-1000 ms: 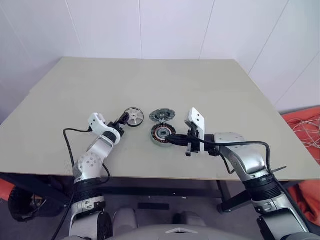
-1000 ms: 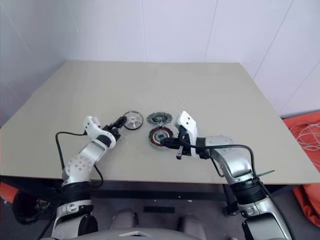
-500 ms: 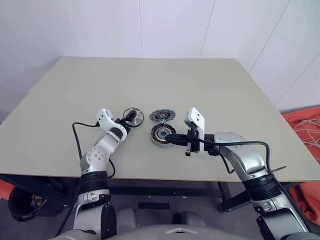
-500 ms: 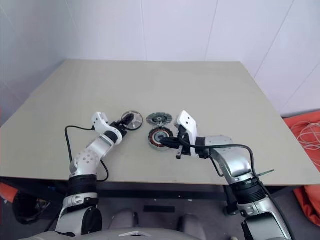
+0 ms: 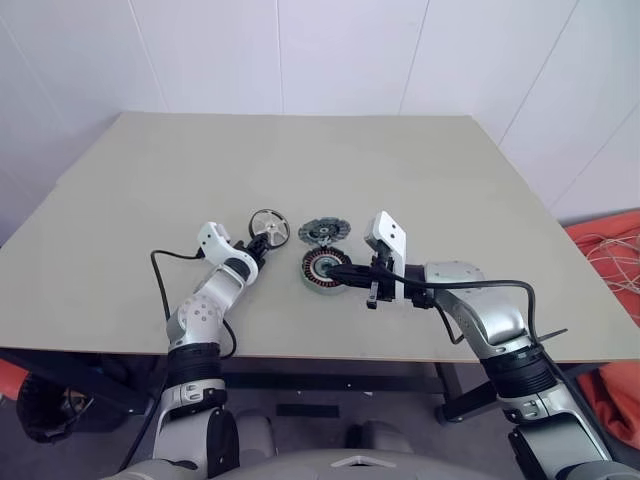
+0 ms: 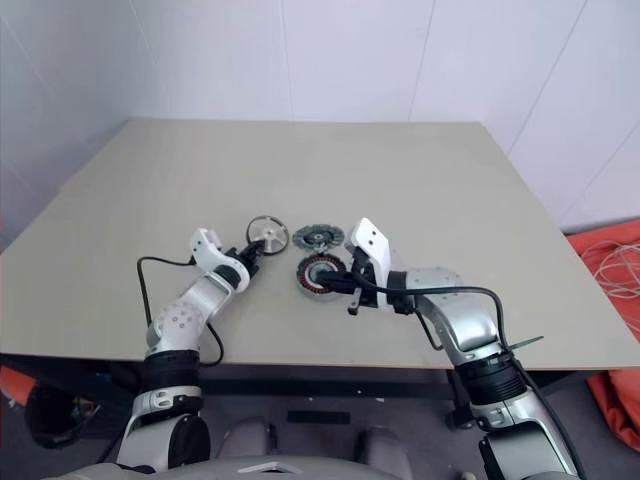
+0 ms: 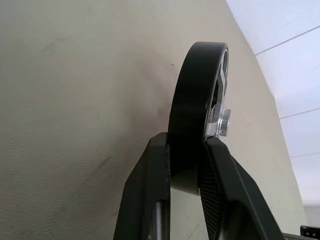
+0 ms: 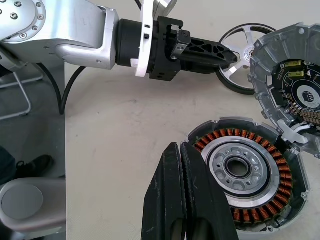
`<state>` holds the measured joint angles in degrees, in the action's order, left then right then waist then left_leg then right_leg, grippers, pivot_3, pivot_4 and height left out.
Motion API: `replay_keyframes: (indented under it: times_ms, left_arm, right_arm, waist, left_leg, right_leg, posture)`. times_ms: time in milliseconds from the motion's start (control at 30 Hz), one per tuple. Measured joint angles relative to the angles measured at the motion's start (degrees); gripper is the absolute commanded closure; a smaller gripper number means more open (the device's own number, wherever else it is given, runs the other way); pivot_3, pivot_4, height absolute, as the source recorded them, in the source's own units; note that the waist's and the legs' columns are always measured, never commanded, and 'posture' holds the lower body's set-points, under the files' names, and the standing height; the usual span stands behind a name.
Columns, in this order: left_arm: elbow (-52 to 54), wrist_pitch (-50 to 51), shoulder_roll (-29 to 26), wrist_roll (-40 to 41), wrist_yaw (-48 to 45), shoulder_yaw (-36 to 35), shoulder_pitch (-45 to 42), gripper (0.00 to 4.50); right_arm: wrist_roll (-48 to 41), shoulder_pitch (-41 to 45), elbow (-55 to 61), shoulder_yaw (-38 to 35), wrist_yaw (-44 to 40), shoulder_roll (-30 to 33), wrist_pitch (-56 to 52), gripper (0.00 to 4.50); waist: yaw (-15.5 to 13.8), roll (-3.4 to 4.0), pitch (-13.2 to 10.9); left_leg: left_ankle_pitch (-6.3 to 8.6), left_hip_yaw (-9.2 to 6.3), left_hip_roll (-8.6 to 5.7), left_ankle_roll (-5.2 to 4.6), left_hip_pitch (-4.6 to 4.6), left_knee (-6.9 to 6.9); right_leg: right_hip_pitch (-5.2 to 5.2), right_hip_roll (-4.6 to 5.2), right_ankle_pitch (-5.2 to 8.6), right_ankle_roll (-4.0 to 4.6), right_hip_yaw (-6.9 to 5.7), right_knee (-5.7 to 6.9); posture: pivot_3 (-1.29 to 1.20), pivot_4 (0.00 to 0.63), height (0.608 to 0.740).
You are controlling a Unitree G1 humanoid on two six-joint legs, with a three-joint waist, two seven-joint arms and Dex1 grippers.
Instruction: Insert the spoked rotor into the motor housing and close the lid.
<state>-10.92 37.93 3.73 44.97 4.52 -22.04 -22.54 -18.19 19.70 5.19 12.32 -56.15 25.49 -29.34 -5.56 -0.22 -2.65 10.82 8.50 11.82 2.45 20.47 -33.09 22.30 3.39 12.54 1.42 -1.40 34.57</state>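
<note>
The spoked rotor [image 5: 269,226], a silver wheel with a dark rim, stands tilted up on its edge on the table left of centre. My left gripper [image 5: 261,240] is shut on its rim [image 7: 196,100], one finger [image 7: 150,200] on each face. The motor housing [image 5: 322,268], ringed with copper windings [image 8: 252,150], lies flat just right of the rotor. Behind it lies the grey round lid [image 5: 323,232], its circuit side [image 8: 300,95] showing. My right gripper [image 5: 341,272] is shut and empty, its fingers [image 8: 172,200] pressed together at the housing's near-right rim.
The beige table [image 5: 300,160] stretches wide behind the parts. Its front edge [image 5: 330,355] runs just under my arms. An orange bundle [image 5: 615,270] lies on the floor at the right. White walls stand behind the table.
My left gripper has moved right to the rotor and closed on its rim. The rotor still stands tilted on edge. My right gripper has stayed at the housing.
</note>
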Motion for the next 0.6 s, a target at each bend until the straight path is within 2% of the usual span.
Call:
replay_keyframes:
  times_ms: [167, 267, 433, 600]
  left_arm:
    - [0.9, 0.0, 1.0, 1.4, 1.1, -1.4, 0.7, 4.06]
    - [5.8, 1.7, 1.5, 4.7, 2.4, -3.0, 4.3, 4.06]
    - [21.2, 9.0, -0.6, 17.6, 4.7, -6.9, 18.0, 4.06]
    - [30.2, 13.4, -3.7, 29.9, 6.9, -7.7, 28.9, 4.06]
  right_arm:
    - [0.0, 0.0, 0.0, 0.0, 0.0, 0.1, 0.0, 4.50]
    - [0.0, -0.5, 0.2, -0.1, 0.0, 0.4, 0.0, 4.50]
    - [-0.1, -1.1, 0.4, -0.3, 0.0, 1.3, -0.1, 4.50]
    - [-0.2, -1.2, 0.5, -0.2, -0.1, 1.2, -0.1, 4.50]
  waist:
    - [0.0, 0.00, 0.0]
    - [0.4, -0.01, 0.0]
    - [0.6, 0.02, -0.1]
    - [-0.2, 0.01, -0.2]
  left_leg:
    - [0.00, 0.00, 0.00, 0.00, 0.00, 0.00]
    - [0.01, 0.02, 0.02, -0.01, 0.13, 0.01]
    - [0.05, 0.02, 0.05, -0.04, 0.44, 0.03]
    - [0.05, 0.02, 0.04, -0.05, 0.50, -0.01]
  right_leg:
    - [0.00, -0.01, 0.00, 0.00, 0.00, -0.01]
    - [0.05, -0.03, 0.02, 0.05, 0.01, -0.02]
    - [0.42, -0.08, -0.11, 0.51, -0.03, 0.00]
    - [0.38, -0.06, 0.18, 0.02, -0.03, -0.01]
  posture:
    - [0.00, 0.000, 0.740]
    - [0.00, 0.000, 0.740]
    - [0.00, 0.000, 0.740]
    - [0.00, 0.000, 0.740]
